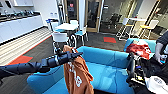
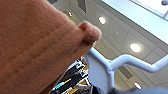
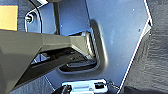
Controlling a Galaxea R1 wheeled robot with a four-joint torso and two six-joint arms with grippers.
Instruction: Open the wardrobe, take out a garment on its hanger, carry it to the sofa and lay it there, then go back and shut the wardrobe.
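Note:
The rust-orange garment (image 1: 76, 72) hangs long and loose from the end of my left arm, over the front of the blue sofa (image 1: 105, 65). It bears a white printed mark. My left gripper (image 1: 77, 54) is at the garment's top and holds it up by the hanger. In the left wrist view the orange cloth (image 2: 37, 45) is very close, and the pale hanger (image 2: 120, 62) curves out from under it against the ceiling. The right wrist view looks onto a grey-blue robot panel (image 3: 120, 32) and dark carpet (image 3: 157, 57).
A red cloth with white print (image 1: 138, 50) lies on the sofa's far right end. A person (image 1: 161, 47) stands at the right edge beside dark gear (image 1: 136, 70). White chairs (image 1: 60, 37) and a table (image 1: 66, 26) stand behind the sofa. A white counter (image 1: 20, 26) runs along the left.

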